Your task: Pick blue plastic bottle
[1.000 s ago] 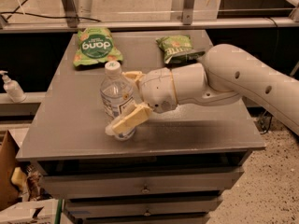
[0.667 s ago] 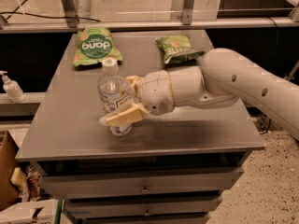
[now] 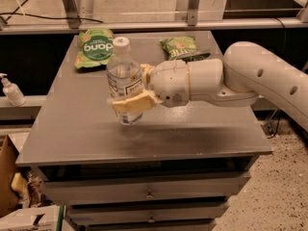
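The blue plastic bottle (image 3: pixel 123 76) is a clear water bottle with a white cap and a white-blue label. It stands upright and is raised a little above the grey table (image 3: pixel 77 129). My gripper (image 3: pixel 129 96) reaches in from the right and is shut on the bottle's lower half, one tan finger (image 3: pixel 132 104) across its front. The white arm (image 3: pixel 240 76) stretches away to the right.
A green "dang" snack bag (image 3: pixel 95 48) lies at the table's back left and another green bag (image 3: pixel 183 48) at the back, partly behind my arm. A small white pump-dispenser bottle (image 3: pixel 10 90) stands on a ledge at far left. Drawers sit below the tabletop.
My gripper has closed around the bottle and lifted it up off the tabletop; the bottle now sits higher and slightly farther back than a second ago.
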`<state>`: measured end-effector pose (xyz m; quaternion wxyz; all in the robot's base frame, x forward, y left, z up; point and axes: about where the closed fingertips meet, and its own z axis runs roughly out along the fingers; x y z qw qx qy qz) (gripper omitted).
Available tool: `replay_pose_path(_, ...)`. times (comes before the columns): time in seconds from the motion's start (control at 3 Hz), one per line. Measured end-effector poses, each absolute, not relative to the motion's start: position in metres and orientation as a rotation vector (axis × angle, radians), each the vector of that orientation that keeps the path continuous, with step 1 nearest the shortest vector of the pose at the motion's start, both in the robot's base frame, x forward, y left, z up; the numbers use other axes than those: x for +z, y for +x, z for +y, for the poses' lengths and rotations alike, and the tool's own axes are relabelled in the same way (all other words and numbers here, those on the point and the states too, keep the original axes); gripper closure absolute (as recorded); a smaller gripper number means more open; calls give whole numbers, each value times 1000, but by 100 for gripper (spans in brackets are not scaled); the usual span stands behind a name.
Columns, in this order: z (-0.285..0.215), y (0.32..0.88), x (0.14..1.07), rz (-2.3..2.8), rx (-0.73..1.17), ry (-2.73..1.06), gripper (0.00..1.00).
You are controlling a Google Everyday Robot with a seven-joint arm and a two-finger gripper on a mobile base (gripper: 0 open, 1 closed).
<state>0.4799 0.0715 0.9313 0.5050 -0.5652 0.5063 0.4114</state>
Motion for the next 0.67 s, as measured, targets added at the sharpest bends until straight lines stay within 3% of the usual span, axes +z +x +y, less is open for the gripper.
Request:
replay_pose_path(0.33,65,474,975,1161,996,-1294,100)
replay_pose_path(0.67,65,473,980,1155,1003,-1284,100)
